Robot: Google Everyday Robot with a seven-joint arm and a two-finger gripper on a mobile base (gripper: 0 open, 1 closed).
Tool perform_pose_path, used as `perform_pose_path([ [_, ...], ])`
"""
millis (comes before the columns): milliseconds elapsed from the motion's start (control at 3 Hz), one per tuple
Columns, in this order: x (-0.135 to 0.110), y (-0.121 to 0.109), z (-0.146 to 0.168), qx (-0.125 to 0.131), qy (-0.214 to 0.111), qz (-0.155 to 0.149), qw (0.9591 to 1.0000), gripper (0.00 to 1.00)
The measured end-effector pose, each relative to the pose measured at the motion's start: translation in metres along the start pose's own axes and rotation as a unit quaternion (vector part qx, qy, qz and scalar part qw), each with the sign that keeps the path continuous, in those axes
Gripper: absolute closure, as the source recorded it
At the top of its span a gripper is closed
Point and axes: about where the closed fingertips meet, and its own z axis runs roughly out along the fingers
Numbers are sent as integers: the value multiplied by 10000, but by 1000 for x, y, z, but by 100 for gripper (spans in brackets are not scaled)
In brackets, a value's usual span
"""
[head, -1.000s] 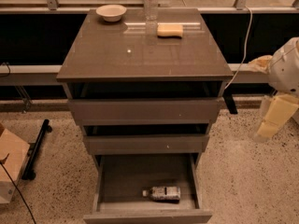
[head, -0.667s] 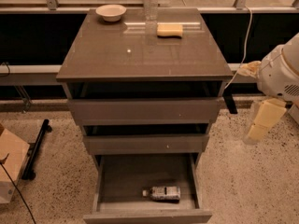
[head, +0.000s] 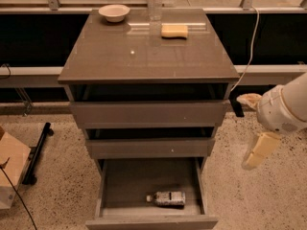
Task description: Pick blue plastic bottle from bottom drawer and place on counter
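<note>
The small clear plastic bottle with white cap and dark blue label lies on its side in the open grey-brown bottom drawer, near the front wall. The cream two-finger gripper hangs right of the cabinet, well apart from it, and its jaws look apart. I think it should descend from above, jaws across the bottle's body, avoiding the middle drawer, then lift to the glossy grey-brown tabletop.
</note>
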Motion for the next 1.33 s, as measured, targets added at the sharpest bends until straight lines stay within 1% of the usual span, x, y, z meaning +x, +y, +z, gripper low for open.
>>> perform_pose_path([
  [333, 29, 4, 41, -37, -412, -27, 9991, 0],
  [667, 29, 4, 41, -37, -412, -27, 9991, 0],
  [1000, 20, 10, 60, -11, -460, -27, 9989, 0],
  [1333, 12, 21, 96, -92, -670, -70, 9977, 0],
])
